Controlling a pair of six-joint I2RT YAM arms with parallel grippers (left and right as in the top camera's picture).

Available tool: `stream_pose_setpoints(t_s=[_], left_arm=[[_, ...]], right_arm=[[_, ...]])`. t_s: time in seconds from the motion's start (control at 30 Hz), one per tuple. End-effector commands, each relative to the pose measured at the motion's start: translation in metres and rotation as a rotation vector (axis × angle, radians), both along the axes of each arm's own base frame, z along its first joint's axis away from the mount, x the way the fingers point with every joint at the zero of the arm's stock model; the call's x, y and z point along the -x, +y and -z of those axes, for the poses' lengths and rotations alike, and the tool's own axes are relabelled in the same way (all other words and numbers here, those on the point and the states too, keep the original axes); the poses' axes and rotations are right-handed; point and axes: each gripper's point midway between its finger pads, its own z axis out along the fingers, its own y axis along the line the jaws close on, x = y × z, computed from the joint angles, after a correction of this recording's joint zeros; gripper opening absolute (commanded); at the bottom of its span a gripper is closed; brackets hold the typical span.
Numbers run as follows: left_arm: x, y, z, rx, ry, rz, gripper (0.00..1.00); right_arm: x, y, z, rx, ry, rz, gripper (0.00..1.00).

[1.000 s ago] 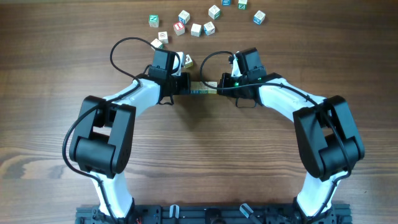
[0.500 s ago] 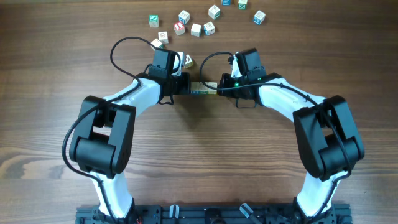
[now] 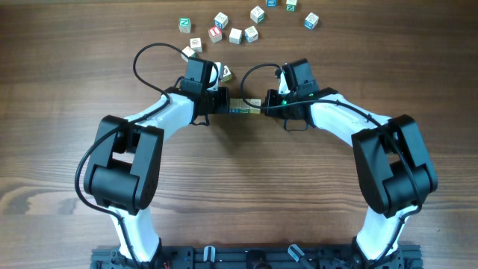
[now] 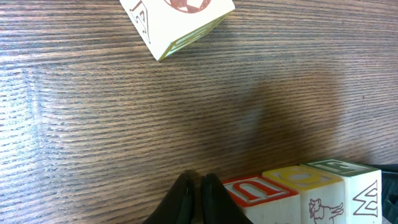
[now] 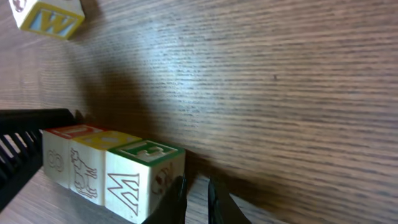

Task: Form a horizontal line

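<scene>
Item: row of three letter cubes (image 3: 244,109), unchanged; neither arm nor any cube has visibly shifted over the last second.
Detail: The row lies mid-bench (image 3: 246,187), edge to edge and level in the overhead view, with red, yellow and green tops. The left gripper (image 3: 223,102) has its fingers pressed together, empty, at the red-topped end. The right gripper (image 3: 266,103) has its fingers nearly together, empty, just beside the green-topped end. Hazards, as judged: further inward pressure could buckle the row and pop the middle cube out. A retreat off-axis could drag an end cube and skew the line. The loose cube (image 3: 224,73) near the left wrist could be knocked into the row. The scattered cubes (image 3: 235,33) lie well apart and pose no risk.
</scene>
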Motion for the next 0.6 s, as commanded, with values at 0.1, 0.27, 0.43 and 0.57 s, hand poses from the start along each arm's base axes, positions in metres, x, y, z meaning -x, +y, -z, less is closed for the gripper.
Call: stream_pose_setpoints(t_s=[0.1, 0.27, 0.43, 0.57], left_arm=[[0.02, 0.018, 0.035, -0.093, 0.087, -0.024, 0.04], [0.022, 0.019, 0.036, -0.087, 0.106, -0.047, 0.04], [0.025, 0.019, 0.037, -0.091, 0.118, -0.046, 0.04], [0.025, 0.019, 0.037, -0.087, 0.121, -0.044, 0.04]], right_arm=[[-0.003, 0.001, 0.005, 0.03, -0.007, -0.019, 0.1], [0.0, 0.005, 0.004, 0.009, 0.004, -0.032, 0.05], [0.006, 0.016, 0.0, -0.057, 0.025, -0.07, 0.05], [0.006, 0.016, 0.0, -0.055, 0.023, -0.069, 0.05]])
